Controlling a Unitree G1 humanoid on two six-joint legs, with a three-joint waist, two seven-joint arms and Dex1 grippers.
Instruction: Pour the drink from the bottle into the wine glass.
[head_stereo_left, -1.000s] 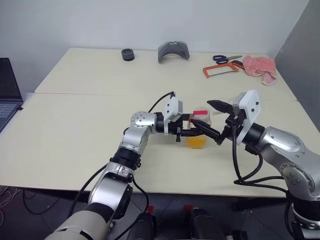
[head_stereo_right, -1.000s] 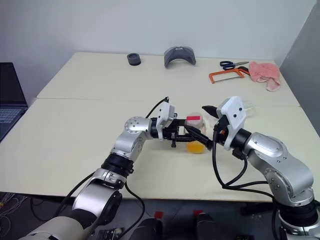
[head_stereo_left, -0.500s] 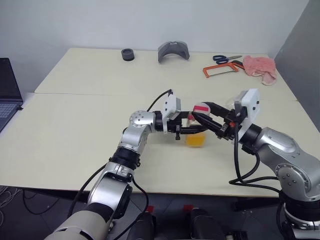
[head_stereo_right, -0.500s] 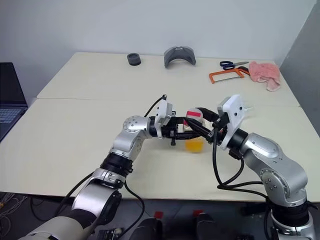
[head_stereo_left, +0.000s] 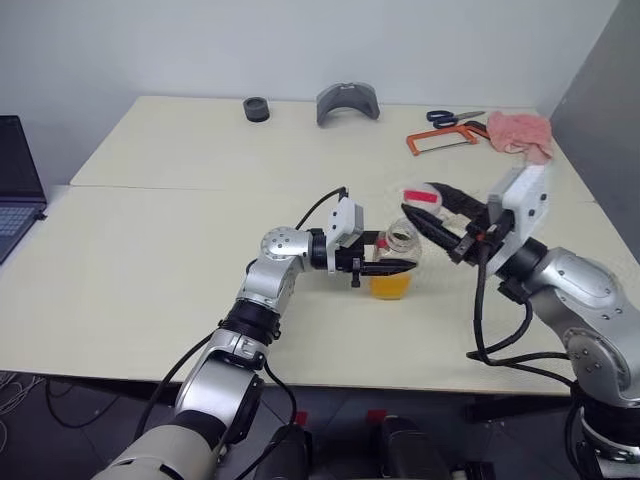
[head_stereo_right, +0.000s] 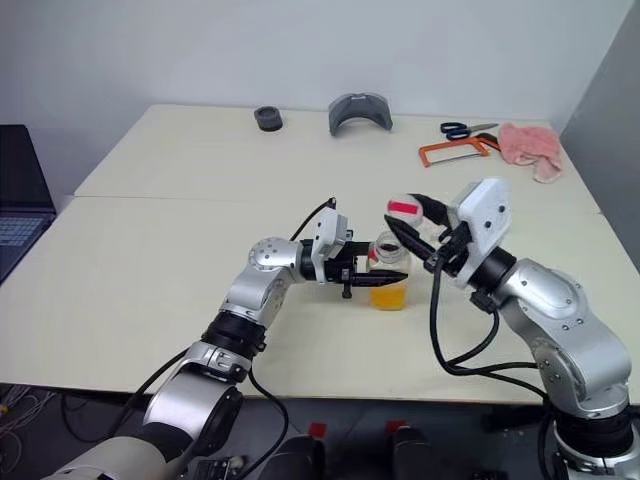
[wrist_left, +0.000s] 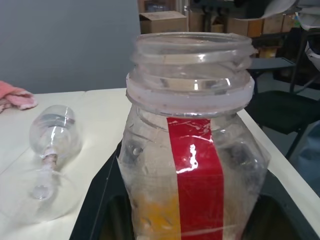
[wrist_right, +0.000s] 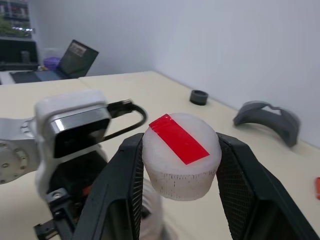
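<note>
The bottle (head_stereo_left: 393, 258) stands upright near the table's middle, its neck uncapped, a red label stripe (wrist_left: 192, 170) down one side. The orange drink (head_stereo_left: 390, 285) fills its lower part. My left gripper (head_stereo_left: 394, 266) reaches in level from the left and is shut on the bottle's body. My right gripper (head_stereo_left: 424, 206) hovers above and to the right of the neck, shut on the pale cap (wrist_right: 181, 155) with its red strip; one finger (wrist_right: 122, 190) presses each side. In the left wrist view the wine glass (wrist_left: 50, 145) lies on its side on the table beyond the bottle.
Along the table's far edge sit a black ring (head_stereo_left: 256, 108), a grey curved piece (head_stereo_left: 347, 102), scissors (head_stereo_left: 455, 117), an orange hacksaw (head_stereo_left: 440, 140) and a pink cloth (head_stereo_left: 520, 132). A laptop (head_stereo_left: 15, 180) is at the far left.
My right gripper closed on the cap and lifted it off the bottle, up and to the right. The left gripper and bottle stayed put.
</note>
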